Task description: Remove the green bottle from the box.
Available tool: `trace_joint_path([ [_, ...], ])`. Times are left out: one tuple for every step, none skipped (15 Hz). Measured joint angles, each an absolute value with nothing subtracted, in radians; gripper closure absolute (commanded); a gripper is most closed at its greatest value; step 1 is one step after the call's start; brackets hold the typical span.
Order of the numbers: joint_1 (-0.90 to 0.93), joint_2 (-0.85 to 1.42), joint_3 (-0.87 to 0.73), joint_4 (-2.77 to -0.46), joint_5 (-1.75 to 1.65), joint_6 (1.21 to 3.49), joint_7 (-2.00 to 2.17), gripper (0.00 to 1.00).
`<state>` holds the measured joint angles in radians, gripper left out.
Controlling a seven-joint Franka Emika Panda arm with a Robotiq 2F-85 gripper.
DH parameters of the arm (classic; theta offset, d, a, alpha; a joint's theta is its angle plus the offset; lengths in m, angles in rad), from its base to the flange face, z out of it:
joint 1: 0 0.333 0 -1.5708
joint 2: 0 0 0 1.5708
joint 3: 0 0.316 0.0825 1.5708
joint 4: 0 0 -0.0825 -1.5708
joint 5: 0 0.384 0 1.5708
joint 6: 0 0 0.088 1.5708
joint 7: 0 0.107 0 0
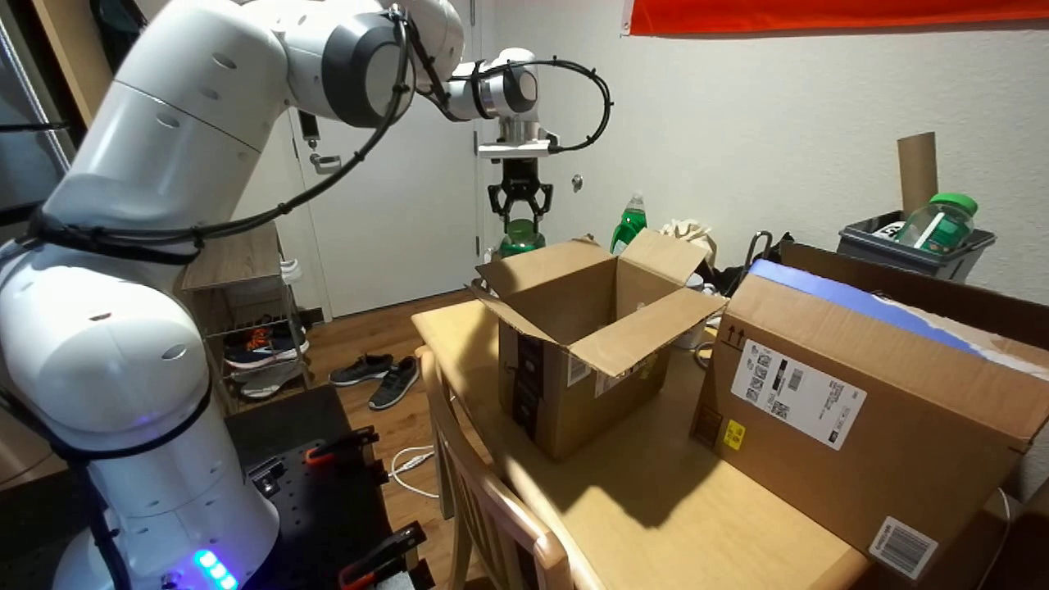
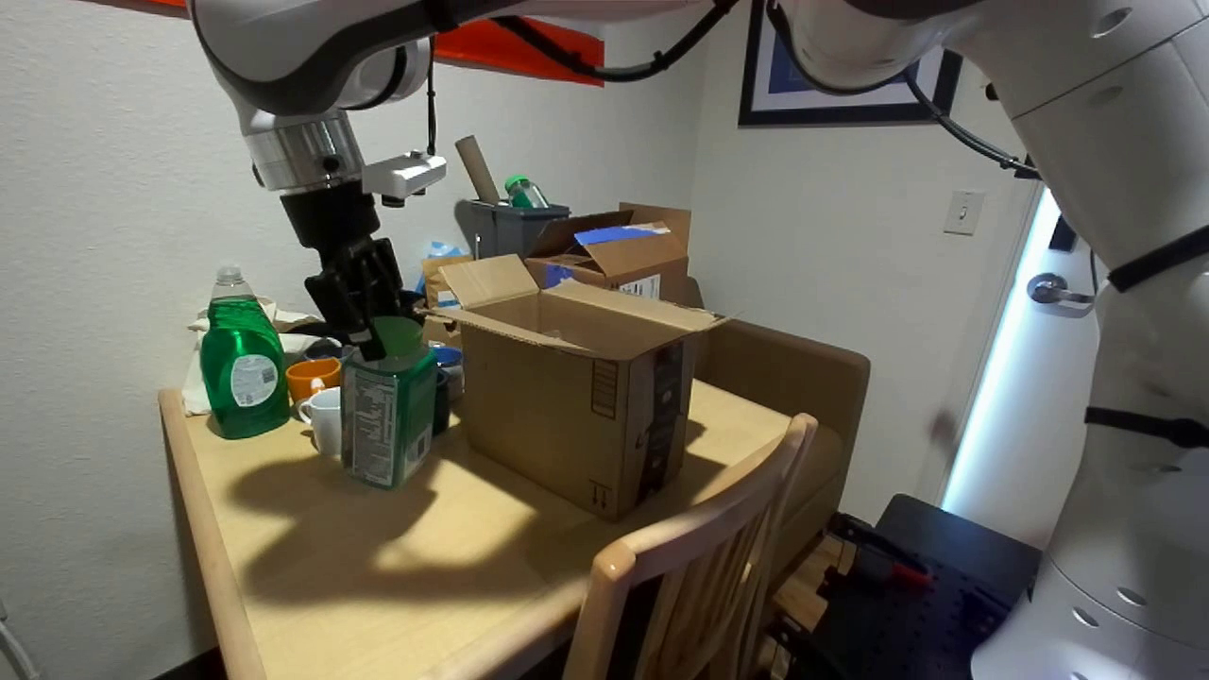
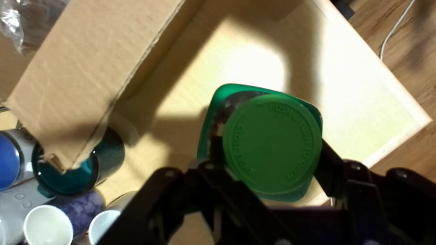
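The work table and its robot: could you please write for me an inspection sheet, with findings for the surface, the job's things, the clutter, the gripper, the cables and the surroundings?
Surface: light wooden table, crossed by shadows.
Job's things: green bottle outside the open box, beside it; whether its base touches the table, I cannot tell.
Clutter: orange mug, white mug and tall bottle of green liquid on the table; second box with blue strip.
Gripper: closed on the bottle at its green lid; grip strength cannot be judged.
Cables: black cable tied along the arm; white cable on the floor.
Surroundings: wooden chair at the table, dark shoes on the floor, red cloth high on the wall.
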<state>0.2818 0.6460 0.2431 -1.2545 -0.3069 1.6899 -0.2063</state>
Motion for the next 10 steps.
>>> trace_joint_path([
  [0.279, 0.648, 0.243, -1.264, -0.292, 1.69, -0.206, 0.61],
  [0.277, 0.649, 0.243, -1.274, -0.278, 1.69, -0.206, 0.61],
  [0.274, 0.651, 0.244, -1.284, -0.262, 1.69, -0.206, 0.61],
  [0.274, 0.652, 0.241, -1.293, -0.243, 1.69, -0.206, 0.61],
  [0.274, 0.652, 0.238, -1.302, -0.224, 1.69, -0.206, 0.61],
  [0.274, 0.654, 0.234, -1.309, -0.209, 1.69, -0.206, 0.61],
  [0.274, 0.655, 0.232, -1.315, -0.2, 1.69, -0.206, 0.61],
  [0.274, 0.655, 0.228, -1.322, -0.191, 1.69, -0.206, 0.61],
  [0.274, 0.655, 0.224, -1.329, -0.185, 1.689, -0.206, 0.61],
  [0.274, 0.656, 0.219, -1.335, -0.181, 1.689, -0.204, 0.61],
])
